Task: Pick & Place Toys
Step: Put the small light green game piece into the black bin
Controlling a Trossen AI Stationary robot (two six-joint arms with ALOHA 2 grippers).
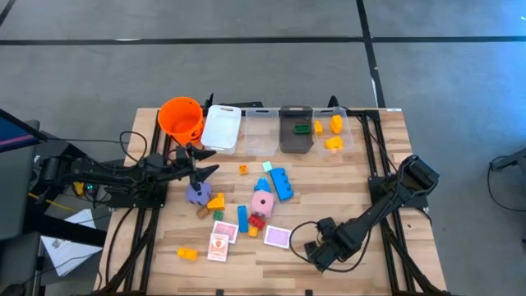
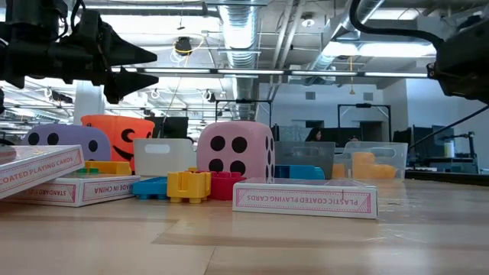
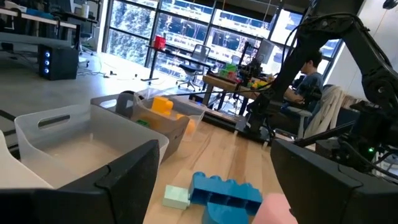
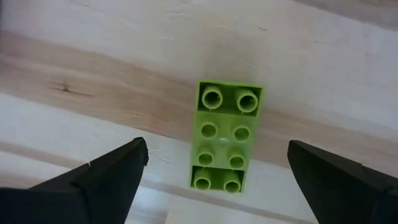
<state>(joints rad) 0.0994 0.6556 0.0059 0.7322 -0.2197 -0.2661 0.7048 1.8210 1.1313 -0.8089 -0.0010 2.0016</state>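
Scattered toys (image 1: 246,210) between left tool (image 1: 205,162) and right tool (image 1: 316,253)

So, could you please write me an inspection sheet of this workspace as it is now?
Surface: wooden table, bare at its right side.
Job's things: pink die, purple die, blue brick, three card boxes including one at, small bricks scattered mid-table; a green brick lies flat under the right tool.
Clutter: orange bucket; white bin; dark grey bin; two clear bins, the rightmost holding orange bricks.
Grippers: left tool open, raised near the bucket, holding nothing. Right tool open, above the green brick, not touching it.
Cables: black cables at both arm bases, one loop on the table.
Surroundings: a seated person at a desk beyond the table.
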